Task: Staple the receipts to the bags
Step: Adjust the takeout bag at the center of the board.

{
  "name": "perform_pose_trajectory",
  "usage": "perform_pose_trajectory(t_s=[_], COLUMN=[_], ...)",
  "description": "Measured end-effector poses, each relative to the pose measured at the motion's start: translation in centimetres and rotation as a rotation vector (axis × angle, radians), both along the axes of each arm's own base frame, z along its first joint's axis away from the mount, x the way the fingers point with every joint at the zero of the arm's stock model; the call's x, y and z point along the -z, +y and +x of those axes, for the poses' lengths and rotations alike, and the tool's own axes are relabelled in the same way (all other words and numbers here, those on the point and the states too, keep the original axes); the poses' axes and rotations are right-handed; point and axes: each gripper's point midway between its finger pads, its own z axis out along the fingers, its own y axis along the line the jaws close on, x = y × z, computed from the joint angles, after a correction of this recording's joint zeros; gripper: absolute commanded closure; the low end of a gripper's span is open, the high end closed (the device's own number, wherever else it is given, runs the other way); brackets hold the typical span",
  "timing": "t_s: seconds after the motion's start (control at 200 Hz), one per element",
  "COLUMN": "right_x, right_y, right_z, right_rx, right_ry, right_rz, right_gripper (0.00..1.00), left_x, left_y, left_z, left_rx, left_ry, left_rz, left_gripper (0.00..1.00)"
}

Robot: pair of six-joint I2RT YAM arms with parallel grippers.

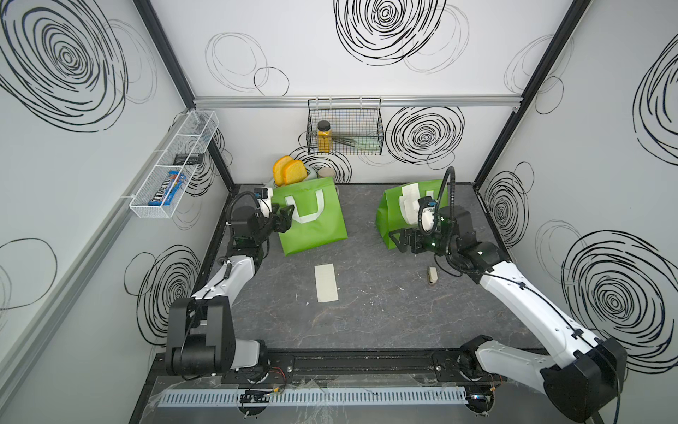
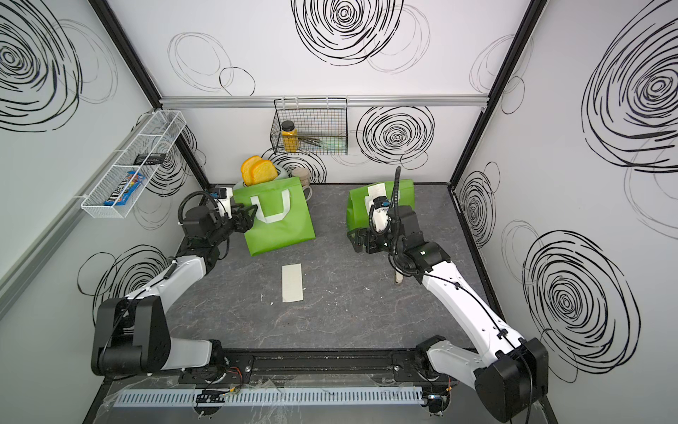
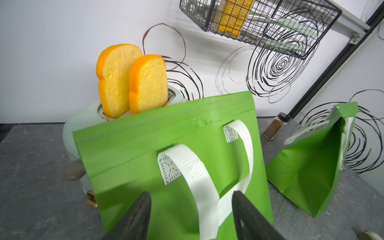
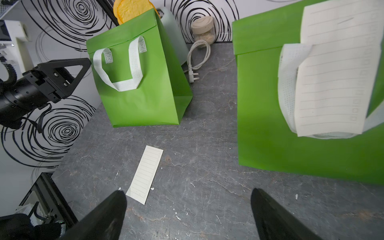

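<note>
Two green bags stand at the back of the table. The left bag point(image 1: 312, 224) leans against a toaster, and its white handle point(image 3: 199, 176) hangs between the fingers of my left gripper point(image 3: 191, 193), which is open and up against the bag's front. The right bag point(image 1: 389, 216) carries one receipt point(image 4: 332, 79) draped over its handle. The other receipt point(image 1: 325, 282) lies flat on the table in front of the bags. My right gripper point(image 4: 188, 192) hovers open over bare table by the right bag's front corner, with nothing between its fingers.
A pale toaster point(image 3: 83, 124) with two bread slices point(image 1: 288, 171) stands behind the left bag, its cable point(image 4: 197, 56) and a jar point(image 4: 204, 29) beside it. A small beige stapler point(image 1: 432, 276) lies near my right arm. A black wire basket point(image 1: 345, 126) and a white rack point(image 1: 172, 165) hang on the walls.
</note>
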Motion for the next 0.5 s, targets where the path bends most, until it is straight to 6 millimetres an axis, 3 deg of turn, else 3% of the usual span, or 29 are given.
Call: perform_pose_trajectory(t_s=[0.235,0.31,0.35,0.5], right_x=[0.1,0.1,0.1,-0.1], right_y=[0.6,0.7,0.9,1.9], right_z=[0.0,-0.1,-0.1,-0.7], right_rx=[-0.014,-0.017,-0.02,-0.047], right_ry=[-0.004,-0.006,-0.009,-0.019], right_rz=[-0.004,-0.004,-0.004,-0.001], right_gripper=[0.03,0.03,0.03,0.03], left_x=[1.1,1.8,2.5,3.8], left_y=[-3.1,-3.4,-3.6,-5.4], left_z=[0.1,0.5,0.6,0.0], left_rx=[0.038,0.036,0.035,0.073], left_ry=[0.063,0.093,0.115,0.168], left_rz=[0.0,-0.008,-0.005,-0.008], left_gripper=[0.36,0.53,0.57,0.93])
